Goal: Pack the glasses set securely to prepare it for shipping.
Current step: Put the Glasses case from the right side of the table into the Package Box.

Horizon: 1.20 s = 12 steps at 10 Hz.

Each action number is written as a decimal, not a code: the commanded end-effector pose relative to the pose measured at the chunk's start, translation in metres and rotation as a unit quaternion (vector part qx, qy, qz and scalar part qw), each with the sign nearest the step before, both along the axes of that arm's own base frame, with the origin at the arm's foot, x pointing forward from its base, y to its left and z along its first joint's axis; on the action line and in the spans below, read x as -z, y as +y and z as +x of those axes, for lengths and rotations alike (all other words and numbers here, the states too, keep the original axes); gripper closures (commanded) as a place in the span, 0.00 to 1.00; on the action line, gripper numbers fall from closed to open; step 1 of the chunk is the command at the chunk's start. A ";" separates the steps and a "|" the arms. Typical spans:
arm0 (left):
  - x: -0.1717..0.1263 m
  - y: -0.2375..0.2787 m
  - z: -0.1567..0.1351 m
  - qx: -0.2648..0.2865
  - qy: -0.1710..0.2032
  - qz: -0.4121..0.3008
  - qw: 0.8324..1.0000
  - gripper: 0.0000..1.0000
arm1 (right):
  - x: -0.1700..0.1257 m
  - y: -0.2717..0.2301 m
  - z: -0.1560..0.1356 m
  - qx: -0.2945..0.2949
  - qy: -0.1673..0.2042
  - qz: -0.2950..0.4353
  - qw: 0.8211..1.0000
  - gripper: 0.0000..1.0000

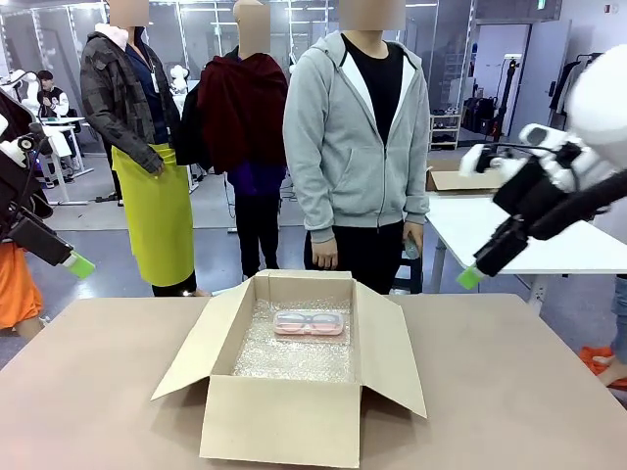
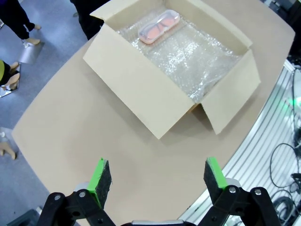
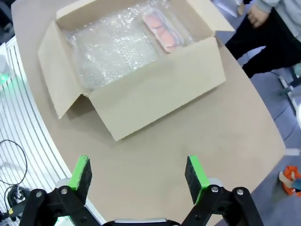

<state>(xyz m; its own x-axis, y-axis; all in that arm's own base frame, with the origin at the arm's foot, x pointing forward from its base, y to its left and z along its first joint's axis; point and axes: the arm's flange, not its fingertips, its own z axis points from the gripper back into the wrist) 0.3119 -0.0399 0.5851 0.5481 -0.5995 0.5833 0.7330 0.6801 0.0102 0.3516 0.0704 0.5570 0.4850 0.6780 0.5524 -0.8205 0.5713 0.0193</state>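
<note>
A pink-based glasses case (image 1: 310,322) with a clear lid lies on bubble wrap (image 1: 294,354) at the far end of an open cardboard box (image 1: 284,416) on the table. The same case shows in the left wrist view (image 2: 159,26) and in the right wrist view (image 3: 162,29). My left gripper (image 2: 157,179) hangs open and empty high above the table's left side, with a green pad (image 1: 78,262) visible from the front. My right gripper (image 3: 138,175) is open and empty too, raised at the right with its green pad (image 1: 469,277) in view.
A person in a grey hoodie (image 1: 358,137) stands at the far side just behind the box, hands down. The box flaps (image 1: 191,348) spread outward to both sides. Bare brown table (image 1: 509,392) surrounds the box. A white table (image 1: 490,220) stands behind on the right.
</note>
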 end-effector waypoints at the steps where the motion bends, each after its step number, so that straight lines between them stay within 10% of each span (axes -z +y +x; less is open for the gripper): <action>1: -0.001 0.001 -0.001 0.004 0.000 -0.007 1.000 0.00 | 0.014 -0.003 -0.013 0.041 -0.008 0.010 0.999 0.00; 12: -0.001 0.001 -0.001 0.004 0.000 -0.007 1.000 0.00 | 0.014 -0.016 -0.016 0.045 -0.017 0.010 0.999 0.00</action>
<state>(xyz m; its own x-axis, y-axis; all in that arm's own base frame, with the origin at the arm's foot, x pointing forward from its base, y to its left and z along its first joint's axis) 0.3119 -0.0399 0.5851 0.5482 -0.5995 0.5832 0.7330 0.6802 0.0102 0.3349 0.0534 0.5416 0.5108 0.6260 0.5892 -0.7749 0.6320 0.0003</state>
